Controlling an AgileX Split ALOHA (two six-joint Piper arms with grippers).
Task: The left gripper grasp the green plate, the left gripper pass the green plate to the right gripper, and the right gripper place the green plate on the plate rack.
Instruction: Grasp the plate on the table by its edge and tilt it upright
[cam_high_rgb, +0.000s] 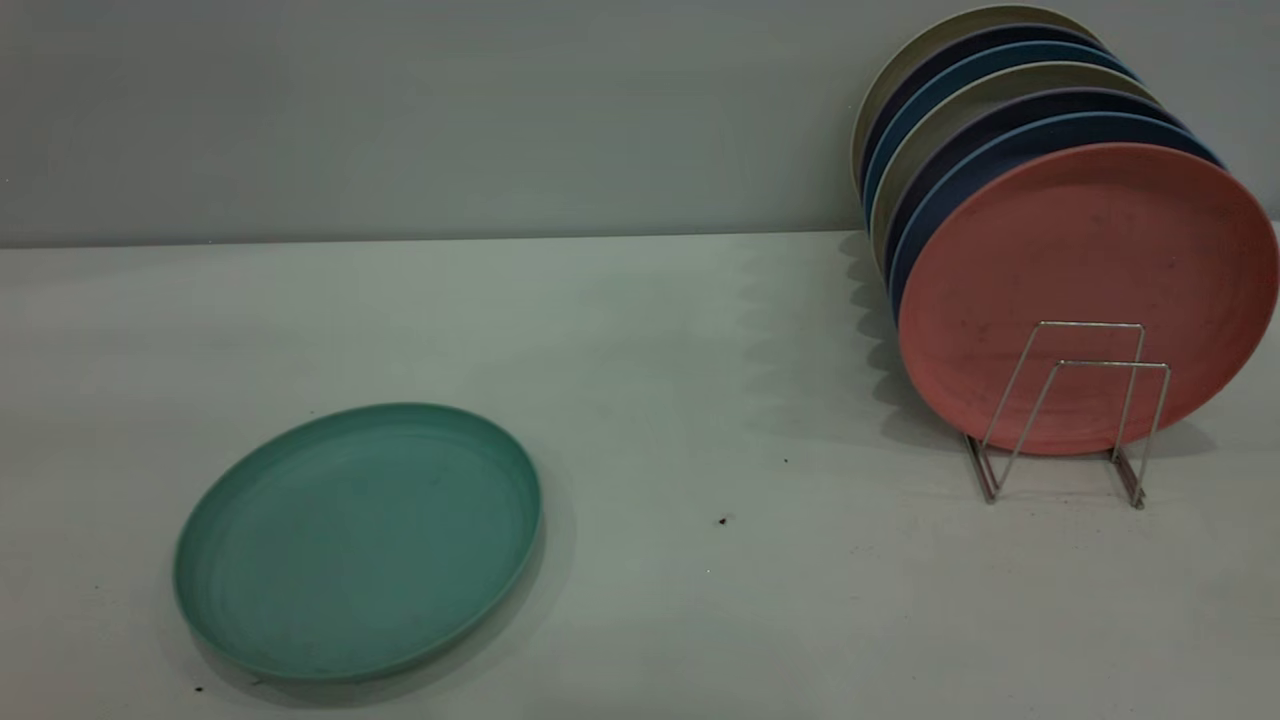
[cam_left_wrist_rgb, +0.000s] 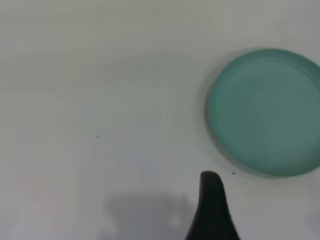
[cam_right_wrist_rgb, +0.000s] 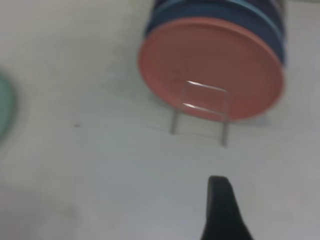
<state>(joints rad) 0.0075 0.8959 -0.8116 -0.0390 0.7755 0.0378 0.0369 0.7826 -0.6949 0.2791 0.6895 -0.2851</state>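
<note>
Grasp step not begun: round teal-green plate (cam_high_rgb: 358, 541) flat on white worktop (cam_high_rgb: 700, 400), my left gripper (cam_left_wrist_rgb: 212, 210) above it, jaws' state untellable; next, descend to rim.

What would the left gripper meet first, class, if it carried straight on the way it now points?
Probably only the bare white table. One black finger of the left gripper shows, pointing past the round teal-green plate, which lies flat to one side of that line. Depth is unclear.

a bare test bench is showing here: a plain white table (cam_high_rgb: 640, 330) is meeting a blank grey wall (cam_high_rgb: 420, 110), with only plates (cam_high_rgb: 1085, 295) standing in a rack (cam_high_rgb: 1070, 415) at right and one lying flat at left.
</note>
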